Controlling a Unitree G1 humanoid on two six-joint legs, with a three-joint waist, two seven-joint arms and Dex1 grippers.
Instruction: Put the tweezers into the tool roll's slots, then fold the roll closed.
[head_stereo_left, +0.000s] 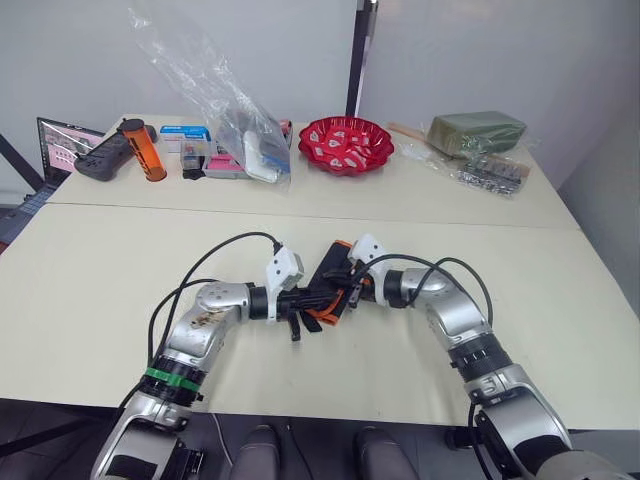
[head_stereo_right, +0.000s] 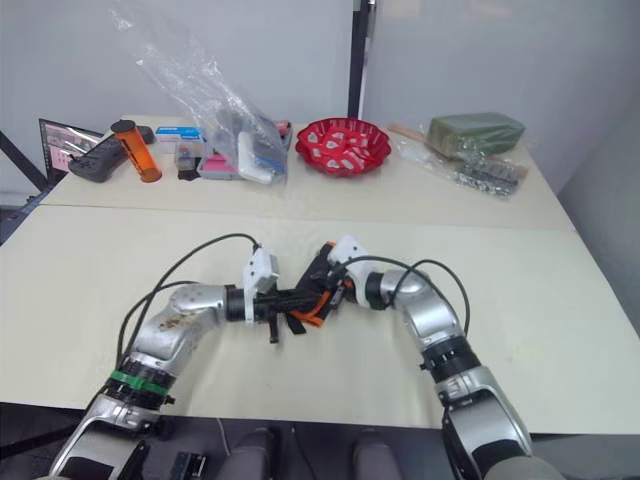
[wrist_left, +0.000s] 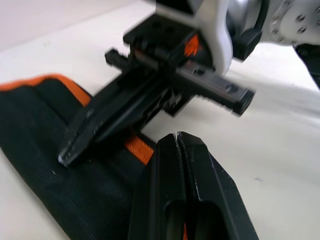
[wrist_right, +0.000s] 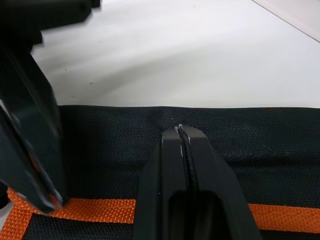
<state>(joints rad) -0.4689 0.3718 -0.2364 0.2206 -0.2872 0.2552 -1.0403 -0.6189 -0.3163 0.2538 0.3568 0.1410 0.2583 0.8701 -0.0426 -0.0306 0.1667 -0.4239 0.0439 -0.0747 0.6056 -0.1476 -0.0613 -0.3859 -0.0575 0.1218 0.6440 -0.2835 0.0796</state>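
The tool roll (head_stereo_left: 328, 272) lies at the table's middle, black fabric with orange edging (wrist_right: 280, 212), its woven outer face (wrist_left: 45, 145) up. No slots or tweezers show; they are hidden. Both arms meet over the roll. My left gripper (wrist_left: 177, 136) comes in from the left with its fingers pressed together, tips at the roll's orange edge (wrist_left: 137, 147). My right gripper (wrist_right: 181, 129) reaches in from the right, also shut, its tips resting on the black fabric. In the left wrist view the right gripper (wrist_left: 65, 159) points down onto the roll. The left fingers (wrist_right: 35, 150) show in the right wrist view.
Along the table's far side stand a red bowl (head_stereo_left: 346, 144), a clear plastic bag (head_stereo_left: 240, 120) over small boxes, an orange cylinder (head_stereo_left: 143, 150), a black controller (head_stereo_left: 105, 157), a laptop (head_stereo_left: 62, 143) and a green package (head_stereo_left: 477, 131). Bare tabletop (head_stereo_left: 100, 270) surrounds the roll.
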